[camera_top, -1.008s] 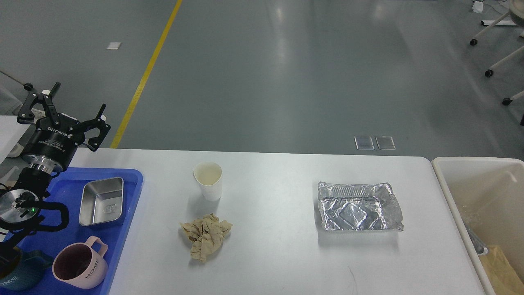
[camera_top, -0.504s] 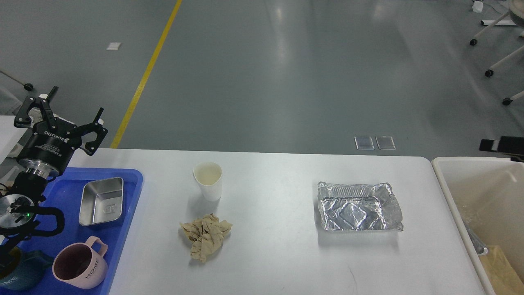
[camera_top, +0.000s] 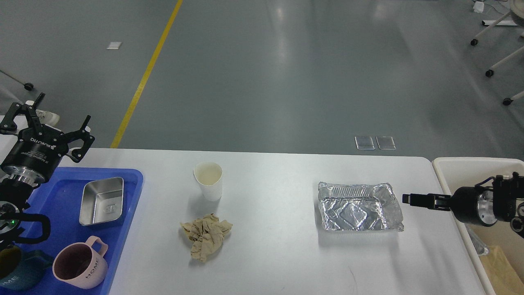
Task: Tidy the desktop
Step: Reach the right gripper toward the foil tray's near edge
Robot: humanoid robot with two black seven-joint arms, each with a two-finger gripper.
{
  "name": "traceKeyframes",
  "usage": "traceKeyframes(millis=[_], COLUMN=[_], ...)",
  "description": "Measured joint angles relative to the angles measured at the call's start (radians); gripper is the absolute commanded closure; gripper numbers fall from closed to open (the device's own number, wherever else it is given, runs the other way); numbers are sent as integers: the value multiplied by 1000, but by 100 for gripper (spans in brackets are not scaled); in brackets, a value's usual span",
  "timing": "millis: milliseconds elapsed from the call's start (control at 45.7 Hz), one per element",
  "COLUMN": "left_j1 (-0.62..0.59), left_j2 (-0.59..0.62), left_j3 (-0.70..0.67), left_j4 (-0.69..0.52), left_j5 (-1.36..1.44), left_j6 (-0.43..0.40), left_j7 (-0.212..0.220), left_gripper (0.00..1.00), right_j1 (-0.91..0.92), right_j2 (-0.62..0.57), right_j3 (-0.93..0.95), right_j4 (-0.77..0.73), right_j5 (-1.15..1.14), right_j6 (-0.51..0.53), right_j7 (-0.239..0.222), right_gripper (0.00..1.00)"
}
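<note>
The white desktop [camera_top: 278, 250] carries a white paper cup [camera_top: 208, 181] standing upright, a crumpled brown paper wad [camera_top: 206, 236] just in front of it, and a crinkled foil container [camera_top: 358, 207] to the right. My left gripper [camera_top: 63, 108] is open and empty, raised above the far left corner of the blue tray [camera_top: 61, 196]. My right gripper [camera_top: 409, 199] reaches in from the right over the bin, its tip just right of the foil container. It is seen as one thin dark bar, so its fingers cannot be told apart.
The blue tray holds a steel dish [camera_top: 102, 200], a pink mug [camera_top: 80, 262] and a dark mug [camera_top: 12, 275]. An off-white bin [camera_top: 470, 166] with brown paper inside stands against the desktop's right edge. Chair legs on wheels stand on the grey floor beyond.
My left gripper has drifted left, still open. My right arm has come into view from the right, reaching over the bin toward the foil container.
</note>
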Motion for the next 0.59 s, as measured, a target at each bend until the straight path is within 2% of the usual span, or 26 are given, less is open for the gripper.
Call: traceKeyframes(millis=[285,416,438,504,570,591], left_j1=[10,11,11,11,11,11], left_j2=[4,4,4,4,4,4], left_j3=[1,0,0,0,-1,-1], left_j4=[0,1,1,1,1,1], left_j5=[0,0,0,0,0,0], left_j6=[1,1,1,1,1,1], left_j7=[0,1,1,1,1,1], left_gripper=[4,4,4,4,4,4], right_j1=[53,73,75,77,78,78], right_j2=[165,210,215,232,250,256], right_j3=[-130,-180,-184,-192,-194,-194], right_j4=[-203,-270,-276,-294,-318,-324], right_j5=[-117,-128,-129,-129,-129,-129], right_j6=[-174,-222,-226,-239,-247,-248], right_j7=[0,-1,-1,-1,-1,-1], right_gripper=[0,1,4,22,27,32])
